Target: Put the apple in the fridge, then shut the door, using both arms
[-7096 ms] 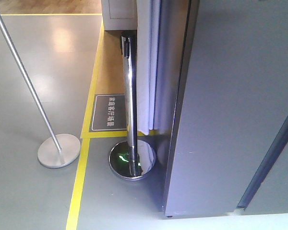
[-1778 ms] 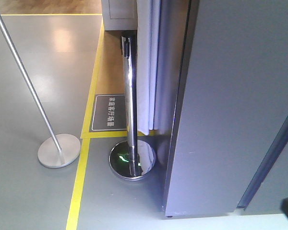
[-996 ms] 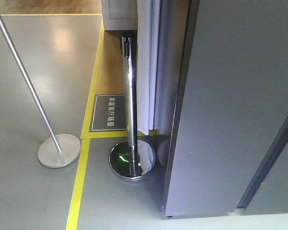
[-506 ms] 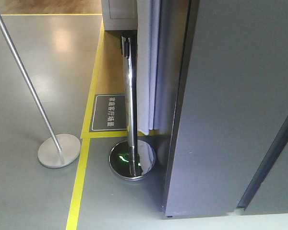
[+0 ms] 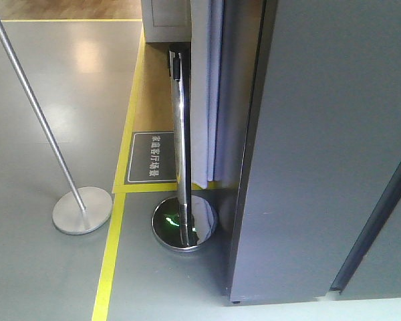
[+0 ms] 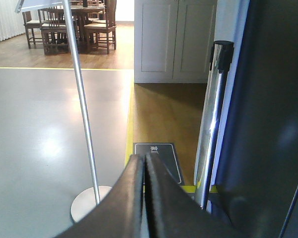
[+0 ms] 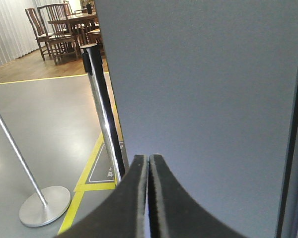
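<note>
**Both grippers closed and empty, back from the dark grey fridge; apple not in view**

The front-facing view shows the fridge [image 5: 327,147] from outside only — a broad dark grey face filling the right half of the frame, with a darker vertical seam [image 5: 374,221] slanting along its lower right. No white interior, shelf or bin shows in any view, so the door appears closed, though the seam is too poorly resolved to say which panel is the door. Neither gripper appears in this view.

The left wrist view adds what the front view lacks: the left gripper [image 6: 144,198], its two black fingers pressed together with only a hairline between them, holding nothing and touching nothing. Beyond it stand a chrome stanchion post [image 6: 211,124] close against the fridge's dark edge, a thinner slanted pole [image 6: 82,104] on a round base, a dark floor sign [image 6: 159,158] beside a yellow floor line [image 6: 129,129], pale cabinet doors [image 6: 174,39], and dining chairs [image 6: 54,25] far back.

The right wrist view shows the right gripper [image 7: 149,198], fingers likewise shut flat on each other and empty — pointed at the grey fridge face, well back from it.

The apple shows in no view.
</note>
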